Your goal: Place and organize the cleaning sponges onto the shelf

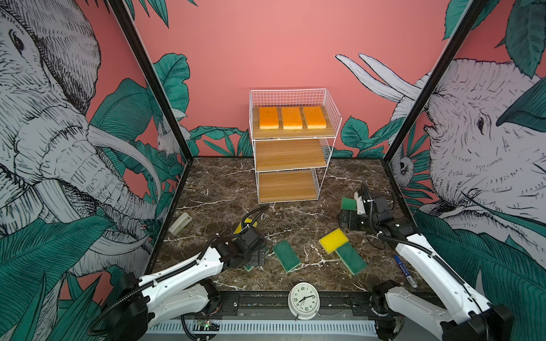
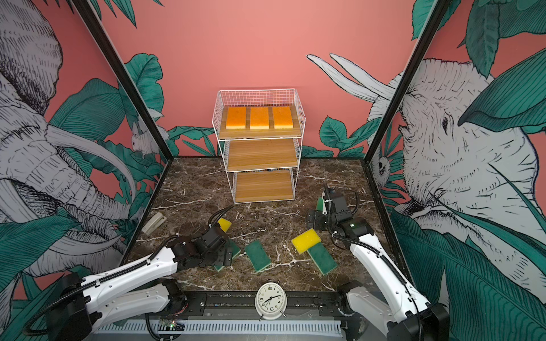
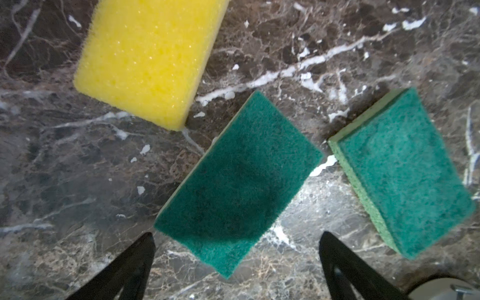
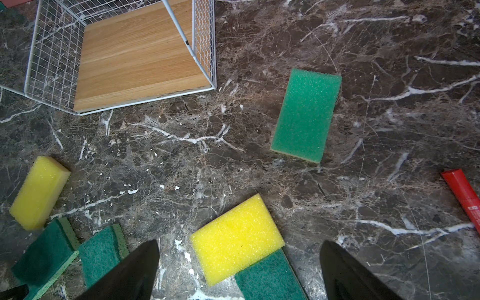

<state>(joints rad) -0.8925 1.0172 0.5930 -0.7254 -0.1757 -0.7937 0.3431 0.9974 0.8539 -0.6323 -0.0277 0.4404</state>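
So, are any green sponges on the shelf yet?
No, the shelf holds only three orange sponges, all on top; the green sponges lie on the table.

In both top views my left arm [image 1: 206, 262] covers my left pincer [image 3: 237, 233] and most of a dark green rectangular scouring sponge [image 1: 249, 268]; only a corner shows. The same arm hides the near end of a yellow rectangular foam sponge [image 2: 224, 224]. My right pincer [image 4: 240, 242] blocks part of a lighter green rectangular foam sponge [image 1: 348, 203]. A second yellow foam sponge [image 1: 334, 239] overlaps one end of a second dark green sponge [image 1: 351, 259]. In the right wrist view, the frame edge cuts off a red rounded object [image 4: 461, 194]; type undeterminable. The white wire-mesh shelf with wooden boards [image 4: 205, 39] is cropped there.
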